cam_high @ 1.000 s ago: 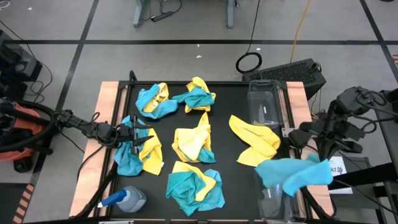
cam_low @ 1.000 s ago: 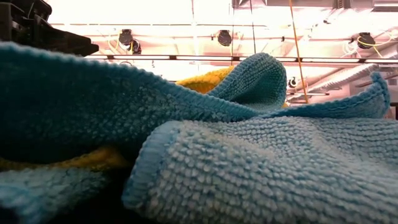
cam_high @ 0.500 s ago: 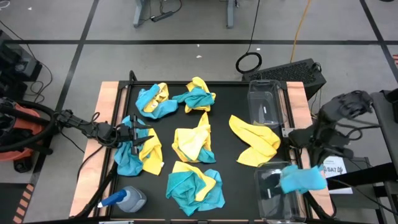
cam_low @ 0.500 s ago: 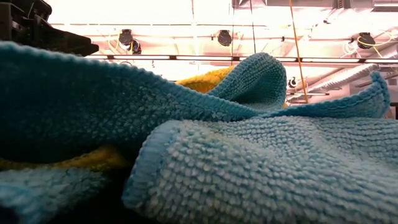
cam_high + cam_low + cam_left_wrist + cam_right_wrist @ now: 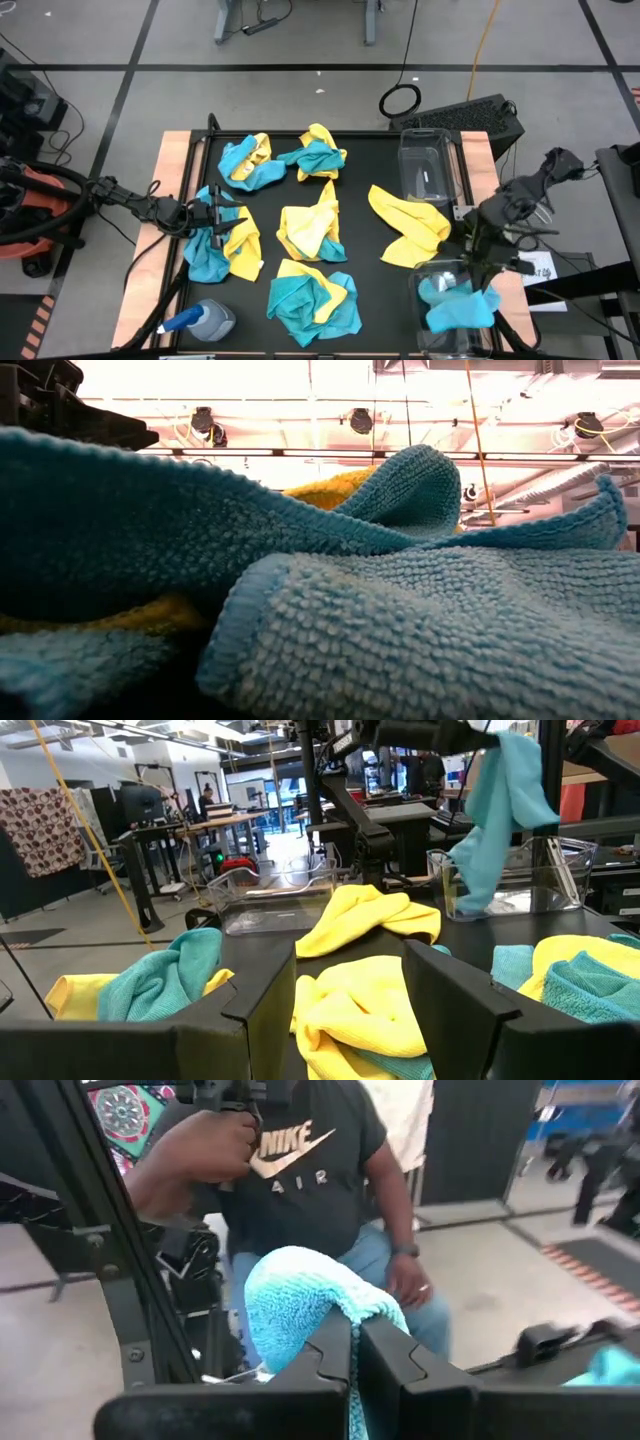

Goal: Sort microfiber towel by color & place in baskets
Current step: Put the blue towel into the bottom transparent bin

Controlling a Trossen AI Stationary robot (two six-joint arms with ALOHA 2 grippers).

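Several mixed piles of yellow and teal towels lie on the black table point(image 5: 360, 150), and one yellow towel point(image 5: 410, 228) lies alone. Two clear bins stand at the right edge, a far one point(image 5: 425, 165) and a near one point(image 5: 450, 320). My right gripper point(image 5: 478, 272) is above the near bin, shut on a teal towel point(image 5: 455, 305). My left gripper point(image 5: 232, 215) is open and well above the left pile point(image 5: 222, 245). In the left wrist view its fingers stand on either side of a yellow fold point(image 5: 350, 1000). My right gripper pinches a bunched fold of the teal towel point(image 5: 300, 1295) between its two fingers, which point only a little downward. The towel hangs slack below the gripper point(image 5: 505, 800), and its lower end point(image 5: 468, 900) reaches down inside the near bin. My left gripper: its fingers do not touch the yellow towel.
A blue-capped spray bottle point(image 5: 205, 320) lies at the near left corner. A person in a dark shirt point(image 5: 310, 1160) sits beyond the table's near side. In the low view, a teal towel point(image 5: 400, 620) fills the picture close up.
My right gripper has tipped its fingers downward and gone down over the near bin, shifting slightly toward the table's left. The teal towel, earlier spread wide above the bin's rim, now hangs narrow with its lower end inside the bin. The left arm has kept still.
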